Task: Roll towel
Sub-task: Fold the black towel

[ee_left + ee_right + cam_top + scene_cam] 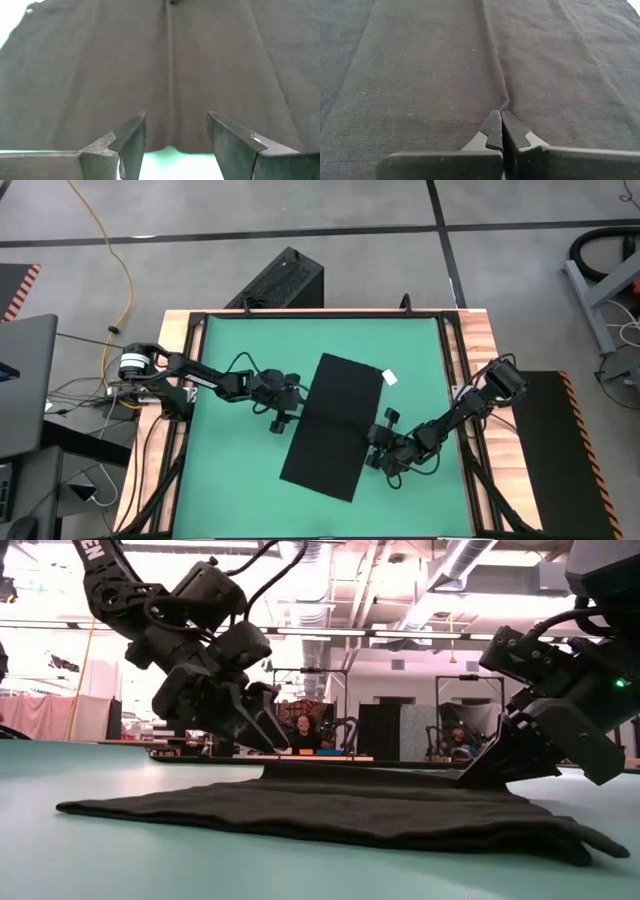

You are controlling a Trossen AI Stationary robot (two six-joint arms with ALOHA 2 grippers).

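One black rectangular cloth towel (333,426) flat on green mat (240,340), white tag (390,378) at far corner. Right tool (381,442) pinched closed on towel's right edge; left tool (292,408) open, at left edge.

Robotics lab / open industrial workspace. Wood-edged tabletop (470,370) with green mat (240,350) stands on grey concrete floor (300,210); yellow cable (105,240) beyond its left corner. Behind the tabletop: exposed ceiling ducts (420,580), seated person (301,733).
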